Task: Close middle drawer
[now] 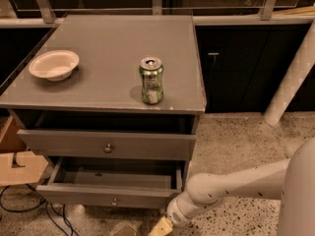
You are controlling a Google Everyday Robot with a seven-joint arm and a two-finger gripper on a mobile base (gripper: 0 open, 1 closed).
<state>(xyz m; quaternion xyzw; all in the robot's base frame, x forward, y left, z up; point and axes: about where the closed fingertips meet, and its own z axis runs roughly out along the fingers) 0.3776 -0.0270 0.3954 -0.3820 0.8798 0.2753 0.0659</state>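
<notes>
The gripper [160,227], open or closed I cannot tell, sits low at the right front corner of the middle drawer [98,194], which stands partly pulled out. An off-centre push there could skew and jam the drawer, or slip past its side. A hard shove might topple the can [151,80] on the desk [98,48] above the drawer.

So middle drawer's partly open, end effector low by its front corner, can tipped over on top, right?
No. The camera view shows the can standing upright. The middle drawer is partly open, end effector low by its front corner.
</notes>
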